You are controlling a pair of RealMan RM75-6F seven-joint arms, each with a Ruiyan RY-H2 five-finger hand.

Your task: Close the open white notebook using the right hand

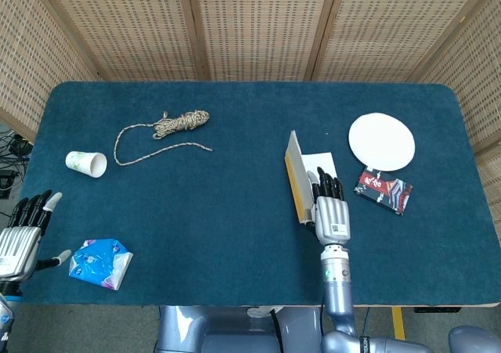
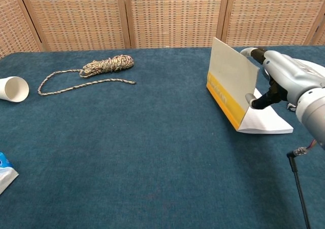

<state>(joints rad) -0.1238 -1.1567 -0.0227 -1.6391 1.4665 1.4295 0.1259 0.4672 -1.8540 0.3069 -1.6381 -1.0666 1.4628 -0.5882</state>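
The white notebook lies right of the table's centre, its yellow-banded cover (image 1: 295, 176) (image 2: 231, 84) raised steeply over the white pages (image 1: 324, 163) (image 2: 267, 123). My right hand (image 1: 331, 210) (image 2: 285, 78) is behind the cover and grips its free edge. The thumb presses the outer face and the other fingers reach along the inner side. My left hand (image 1: 20, 231) hovers off the table's front left corner, fingers apart and empty.
A coiled rope (image 1: 167, 126) (image 2: 104, 65) and a paper cup on its side (image 1: 86, 163) (image 2: 13, 89) lie at the left. A blue packet (image 1: 99, 262) sits near the left hand. A white plate (image 1: 381, 141) and a red-black packet (image 1: 382, 189) are right of the notebook.
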